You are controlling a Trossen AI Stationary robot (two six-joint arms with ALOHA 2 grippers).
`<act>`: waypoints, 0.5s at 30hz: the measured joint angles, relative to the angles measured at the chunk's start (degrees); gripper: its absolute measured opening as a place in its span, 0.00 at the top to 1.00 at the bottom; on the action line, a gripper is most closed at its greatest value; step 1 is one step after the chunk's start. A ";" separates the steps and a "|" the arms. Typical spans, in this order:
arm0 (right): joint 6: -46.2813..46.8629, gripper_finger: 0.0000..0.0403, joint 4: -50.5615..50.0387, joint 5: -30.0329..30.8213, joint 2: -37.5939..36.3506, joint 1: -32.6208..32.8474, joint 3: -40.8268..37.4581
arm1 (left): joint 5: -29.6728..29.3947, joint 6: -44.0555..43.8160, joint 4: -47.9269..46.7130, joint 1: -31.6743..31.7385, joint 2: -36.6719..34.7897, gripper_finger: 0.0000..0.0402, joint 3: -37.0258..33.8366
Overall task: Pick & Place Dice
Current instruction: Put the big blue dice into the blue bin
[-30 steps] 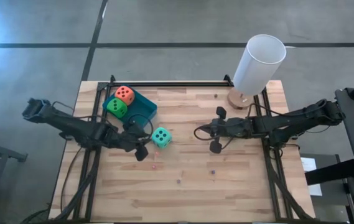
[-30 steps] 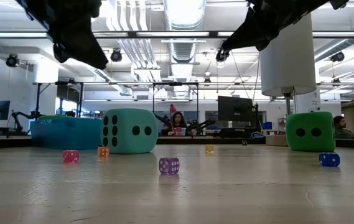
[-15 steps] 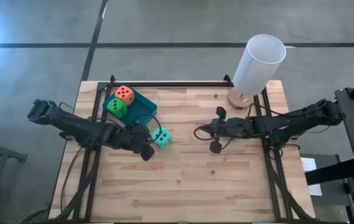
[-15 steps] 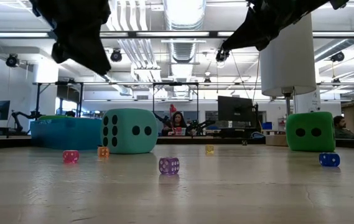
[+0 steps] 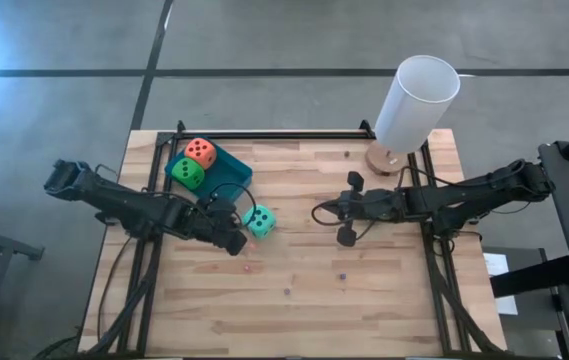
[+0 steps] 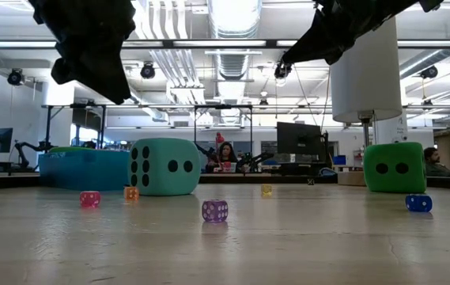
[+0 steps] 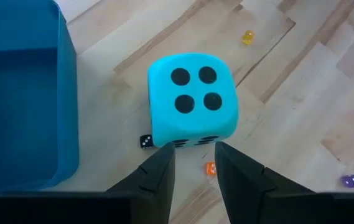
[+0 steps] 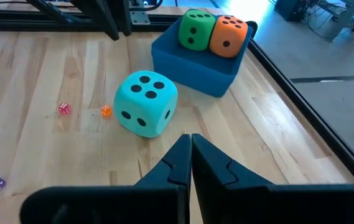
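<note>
Teal die [image 5: 259,221] sits on the bare wooden table [image 5: 384,290], four pips up, just beside the blue tray [image 5: 232,178] at its 5 o'clock. I read it the same in the left wrist view [image 7: 191,99], where a tiny black die [image 7: 146,141] lies against its base and a tiny orange one [image 7: 209,168] close by. Tray holds the orange-red die [image 5: 200,152] and one green die [image 5: 188,174], touching each other. A second green die [image 6: 395,167] shows only in the low view, beside the foot of the white cylinder [image 5: 416,102]; I cannot place it from above.

Left gripper [image 5: 235,227] hangs at 9 o'clock of the teal die, raised off the table, fingers [image 7: 158,177] a little apart and holding nothing, the gap aimed at the die. Right gripper [image 5: 320,216] waits at 3 o'clock of the die, well apart, its fingers [image 8: 178,163] pressed together, also raised off the table.

Small translucent dice are scattered on the wood: pink [image 6: 89,199], purple [image 6: 214,210], yellow [image 6: 266,190], blue [image 6: 418,203].
</note>
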 joint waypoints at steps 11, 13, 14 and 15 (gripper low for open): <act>-0.12 0.98 0.00 0.00 0.01 0.00 0.00 | -0.01 -0.18 0.04 0.21 0.00 0.70 0.00; -0.15 0.98 0.00 0.00 0.01 0.00 0.00 | 0.00 -0.18 0.09 0.30 0.00 0.70 0.00; -0.16 0.98 0.00 0.02 0.01 0.00 0.00 | -0.02 -0.18 0.19 0.33 0.00 0.70 0.00; -0.14 0.98 0.00 0.00 0.01 0.00 0.00 | -0.02 -0.18 0.24 0.38 0.00 0.70 0.00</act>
